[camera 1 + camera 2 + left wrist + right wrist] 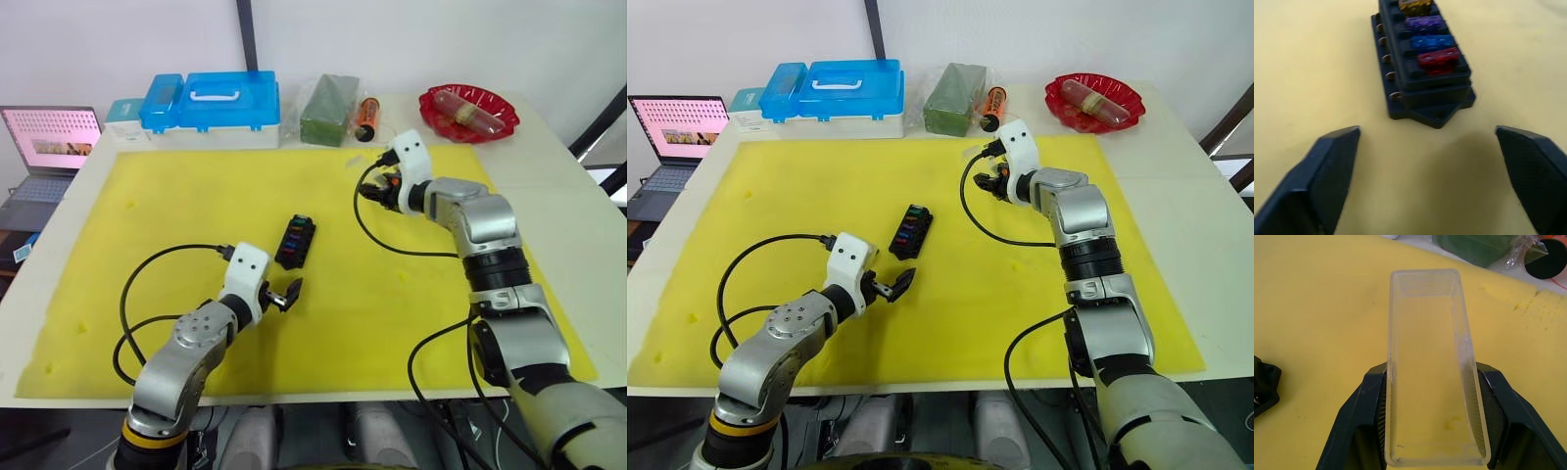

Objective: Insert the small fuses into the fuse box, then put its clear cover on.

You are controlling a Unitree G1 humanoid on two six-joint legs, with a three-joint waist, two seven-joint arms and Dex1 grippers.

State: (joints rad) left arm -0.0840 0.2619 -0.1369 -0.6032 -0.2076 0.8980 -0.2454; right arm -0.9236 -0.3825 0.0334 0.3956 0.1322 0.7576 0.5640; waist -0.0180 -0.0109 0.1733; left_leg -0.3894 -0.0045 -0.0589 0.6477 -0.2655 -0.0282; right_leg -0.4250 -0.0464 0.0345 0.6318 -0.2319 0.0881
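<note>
**Cover gripped, fuses seated in the box**

The right wrist view shows what the head views barely resolve: the cover [1430, 367], a colourless open-topped cap, is clamped across its long sides between the right gripper's [1432, 426] fingers [1364, 421], above the mat [196, 196]. A corner of the fuse box shows at that view's edge.

The left wrist view looks straight at the box [1422, 73], which lies flat on the mat with fuses [1437, 58] seated in its slots: red nearest, then blue, purple and orange. The left gripper's [1427, 171] fingers [1327, 166] stand spread wide apart, empty, just short of the box's near end.

From the head, the box [295, 241] lies mid-mat, between the two grippers; the right gripper [377, 188] is well apart from it, towards the far edge.

Along the worktop's [578, 225] back edge stand a blue case [230, 100], a smaller blue case [162, 102], a green block in a bag [331, 110], an orange cylinder [367, 117] and a red dish [468, 112]. A laptop [44, 157] sits off to the left. No writing is legible.
</note>
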